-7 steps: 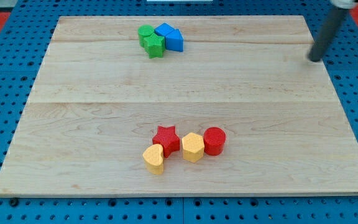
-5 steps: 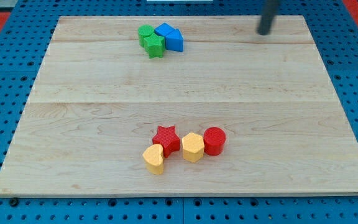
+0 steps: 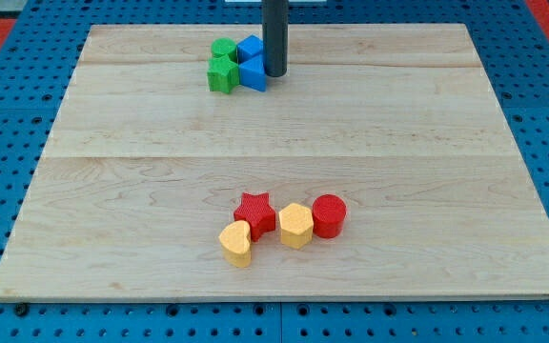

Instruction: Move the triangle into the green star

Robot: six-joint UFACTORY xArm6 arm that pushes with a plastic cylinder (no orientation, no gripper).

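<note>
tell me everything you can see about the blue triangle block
The blue triangle is a small, matte, plastic-looking wedge lying flat near the board's top edge. My tip is against its right side. Its left side presses the green star, and a second blue block sits right above it in the view.

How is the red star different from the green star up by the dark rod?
The red star is red and lies near the view's bottom, touching the yellow heart and yellow hexagon. The green star is green and lies near the view's top, pressed against the blue triangle. My tip is just right of the blue triangle, far from the red star. Both are star-shaped blocks on the wooden board.
</note>
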